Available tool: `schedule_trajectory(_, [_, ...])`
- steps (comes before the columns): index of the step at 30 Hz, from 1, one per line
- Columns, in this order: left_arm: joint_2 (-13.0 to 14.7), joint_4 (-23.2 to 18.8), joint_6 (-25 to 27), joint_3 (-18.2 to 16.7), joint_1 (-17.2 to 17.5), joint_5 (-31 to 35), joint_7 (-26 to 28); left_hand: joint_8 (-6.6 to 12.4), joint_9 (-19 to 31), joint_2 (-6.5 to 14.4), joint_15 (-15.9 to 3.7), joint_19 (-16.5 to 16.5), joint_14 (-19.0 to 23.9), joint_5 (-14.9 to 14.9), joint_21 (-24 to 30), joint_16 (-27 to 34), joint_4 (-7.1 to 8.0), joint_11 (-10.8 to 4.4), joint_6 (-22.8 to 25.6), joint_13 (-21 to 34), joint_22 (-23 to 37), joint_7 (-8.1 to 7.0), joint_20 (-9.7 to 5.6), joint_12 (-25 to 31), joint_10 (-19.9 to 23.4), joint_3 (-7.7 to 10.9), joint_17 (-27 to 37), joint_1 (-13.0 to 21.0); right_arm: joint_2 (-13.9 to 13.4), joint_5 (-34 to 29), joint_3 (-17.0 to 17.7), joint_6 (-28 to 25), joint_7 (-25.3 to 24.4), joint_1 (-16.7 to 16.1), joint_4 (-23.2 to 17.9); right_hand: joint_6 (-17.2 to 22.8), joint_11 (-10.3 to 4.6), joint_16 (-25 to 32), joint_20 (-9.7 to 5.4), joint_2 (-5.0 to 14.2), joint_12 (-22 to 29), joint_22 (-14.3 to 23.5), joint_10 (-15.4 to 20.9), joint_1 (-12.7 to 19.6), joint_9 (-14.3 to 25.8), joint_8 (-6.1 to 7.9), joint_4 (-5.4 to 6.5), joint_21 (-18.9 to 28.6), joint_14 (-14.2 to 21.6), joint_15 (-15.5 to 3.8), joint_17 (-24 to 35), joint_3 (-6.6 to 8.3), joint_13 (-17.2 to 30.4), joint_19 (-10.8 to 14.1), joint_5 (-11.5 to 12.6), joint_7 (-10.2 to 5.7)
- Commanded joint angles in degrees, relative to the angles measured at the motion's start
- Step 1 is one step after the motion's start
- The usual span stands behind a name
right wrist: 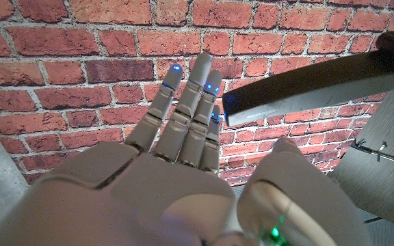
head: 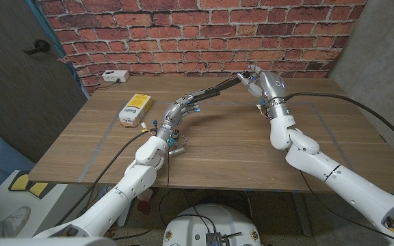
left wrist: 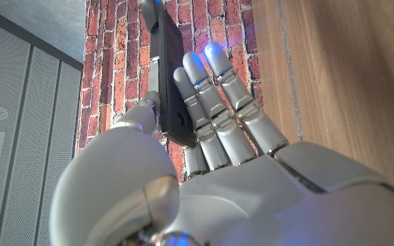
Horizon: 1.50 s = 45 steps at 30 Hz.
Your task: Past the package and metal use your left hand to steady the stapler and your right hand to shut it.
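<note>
A dark stapler (head: 211, 90) is held open in the air above the table, its top arm raised toward the right. My left hand (head: 176, 115) grips its lower end, with the thumb on one side and the fingers on the other side of the dark body (left wrist: 173, 82). My right hand (head: 264, 83) is at the raised arm's tip. Its fingers (right wrist: 190, 116) are straight and apart, and the tip of the arm (right wrist: 306, 89) passes between them and the thumb. I cannot tell whether they touch it.
A yellow package (head: 136, 109) lies left of the stapler. A small metal piece (head: 177, 145) sits beside my left wrist. A white box (head: 115, 76) is at the table's back left, against the brick wall (head: 204, 34). Bare wood (head: 238, 150) spreads between the arms.
</note>
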Motion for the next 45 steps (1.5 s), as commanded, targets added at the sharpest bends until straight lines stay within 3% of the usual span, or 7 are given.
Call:
schedule_trajectory(1, [0.05, -0.32, 0.14, -0.07, 0.33, -0.39, -0.16, -0.02, 14.79, 5.70, -1.18, -0.33, 0.15, 0.40, 0.48, -0.12, 1.37, -1.52, 2.46, 0.22, 0.00, 0.71, -0.25, -0.08, 1.40, 1.36, 0.11, 5.30, 1.66, 2.26, -0.19, 1.68, -0.13, 0.65, 1.14, 1.48, -0.28, 0.25, 0.67, 0.74, 1.00, 0.07, 1.96, 1.09, 0.11, 0.33, -0.54, -0.40, 0.13, -3.00, 0.42, 0.96, 0.38, 0.03, 0.51, -0.08])
schedule_trajectory(14, [0.23, -0.51, 0.14, -0.03, 0.68, -0.50, -0.38, -0.33, 14.89, 5.70, -1.17, -0.54, 0.25, 0.38, 0.93, -0.14, 1.34, -1.64, 2.55, 0.34, -0.10, 0.65, -0.25, -0.10, 1.43, 1.31, 0.20, 5.30, 3.45, 2.01, -0.30, 0.80, -3.13, 0.10, 1.22, 5.86, -0.69, 0.79, 0.10, 0.88, 3.39, 0.10, 6.10, 2.57, 0.02, 1.20, -1.92, -0.52, 2.65, -3.94, 0.63, 2.05, 1.13, 1.32, 0.33, -0.04])
schedule_trajectory(22, [0.30, -0.38, 0.20, -0.07, 0.73, -0.69, -0.59, -0.53, 14.88, 5.66, -1.15, -0.65, 0.23, 0.38, 1.18, -0.20, 1.33, -1.48, 2.64, 0.37, -0.16, 0.57, -0.26, -0.16, 1.40, 1.29, 0.23, 5.28, 4.18, 1.93, -0.87, 2.01, -4.65, 0.47, 2.44, 9.20, -1.37, 1.02, -0.38, 1.05, 4.17, 0.13, 7.85, 5.78, 0.04, 1.62, -4.41, -0.69, 4.30, -4.66, 0.82, 3.77, 0.52, 2.12, 0.32, -0.29])
schedule_trajectory(27, [0.29, -0.24, 0.16, -0.07, 0.70, -0.70, -0.69, -0.68, 14.87, 5.65, -1.14, -0.74, 0.23, 0.38, 1.38, -0.23, 1.32, -1.58, 2.71, 0.27, -0.21, 0.58, -0.25, -0.22, 1.52, 1.27, 0.27, 5.27, 4.95, 1.81, -1.51, 2.11, -4.91, 1.10, 3.38, 10.13, -1.55, 0.92, -0.49, 1.20, 4.26, 0.13, 8.24, 6.72, 0.05, 1.69, -5.14, -0.81, 4.61, -4.65, 0.80, 4.36, 0.18, 2.18, 0.25, -0.73])
schedule_trajectory(36, [0.35, -0.21, 0.25, -0.08, 0.62, -0.71, -0.77, -0.91, 14.84, 5.65, -1.14, -0.90, 0.25, 0.39, 1.66, -0.26, 1.33, -1.54, 2.83, 0.46, -0.29, 0.57, -0.29, -0.29, 1.27, 1.24, 0.33, 5.24, 5.89, 1.34, -2.22, 2.40, -6.50, 1.83, 4.77, 15.51, -2.03, 0.05, -1.33, 2.07, 4.74, 0.15, 9.53, 10.40, 0.09, 2.52, -8.04, -1.30, 5.04, -4.78, 0.54, 7.00, -0.88, 2.11, -0.07, -1.46])
schedule_trajectory(43, [0.12, 0.11, 0.30, 0.13, 0.32, -0.63, -0.92, -1.12, 14.76, 5.64, -1.16, -1.07, 0.21, 0.40, 1.89, -0.33, 1.33, -1.54, 2.96, 0.38, -0.35, 0.56, -0.37, -0.29, 1.58, 1.22, 0.33, 5.23, 6.03, 1.21, -2.63, 3.17, -7.28, 1.94, 5.15, 20.28, -3.60, -0.56, -2.21, 3.37, 5.49, 0.19, 10.20, 20.17, 0.42, 2.42, -15.08, -2.16, 5.67, -5.31, 1.02, 13.09, -1.60, 0.97, 0.57, -3.25])
schedule_trajectory(45, [0.14, 0.01, 0.37, 0.13, 0.32, -0.59, -0.81, -1.23, 14.74, 5.63, -1.17, -1.10, 0.23, 0.40, 1.97, -0.33, 1.31, -1.58, 2.88, 0.36, -0.37, 0.58, -0.35, -0.31, 1.60, 1.22, 0.35, 5.23, 5.73, 0.92, -2.88, 4.34, -7.81, 2.10, 5.57, 21.39, -4.57, -0.48, -2.94, 3.70, 5.87, 0.15, 10.37, 24.50, 0.70, 2.22, -16.43, -2.58, 6.08, -5.55, 1.57, 15.50, -1.60, 0.15, 0.88, -4.28])
